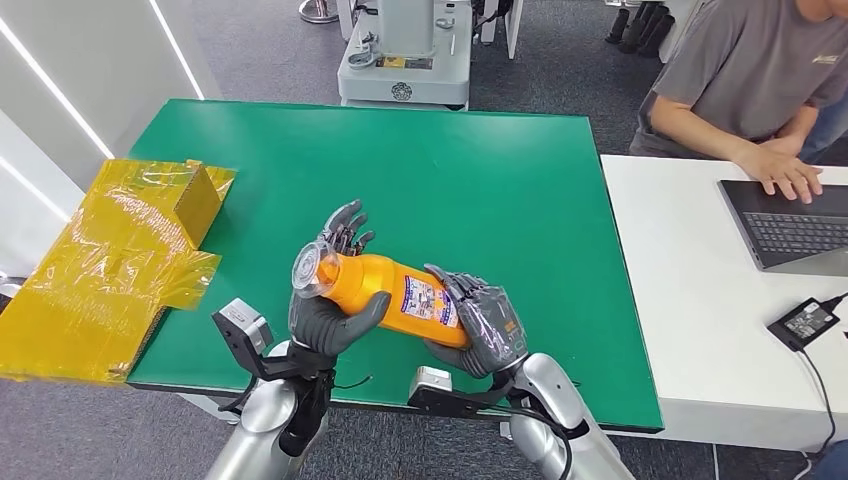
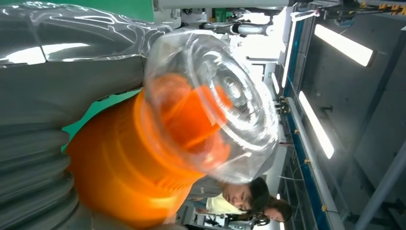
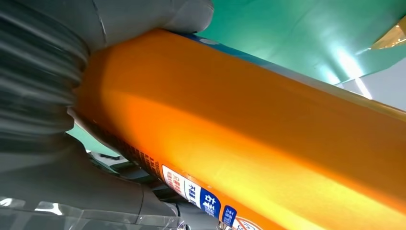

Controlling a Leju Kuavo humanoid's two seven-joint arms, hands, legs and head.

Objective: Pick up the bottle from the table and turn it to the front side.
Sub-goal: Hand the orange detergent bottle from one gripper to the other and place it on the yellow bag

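An orange bottle (image 1: 385, 297) with a clear cap (image 1: 315, 270) and a printed label (image 1: 432, 300) is tilted neck end up in the air, just above the green table (image 1: 480, 180) near its front edge. My left hand (image 1: 325, 310) grips the neck end, thumb across the body, fingers behind. My right hand (image 1: 480, 320) grips the base end. The clear cap (image 2: 215, 105) looms close over the orange neck (image 2: 129, 167) in the left wrist view. Beside my right hand (image 3: 43, 96) runs the orange body (image 3: 249, 134) in the right wrist view.
A yellow wrapped cardboard box (image 1: 110, 260) overhangs the table's left edge. A white desk (image 1: 700, 300) stands to the right with a laptop (image 1: 790, 225), a black adapter (image 1: 808, 322), and a seated person (image 1: 750, 90). A grey machine (image 1: 405, 55) stands behind the table.
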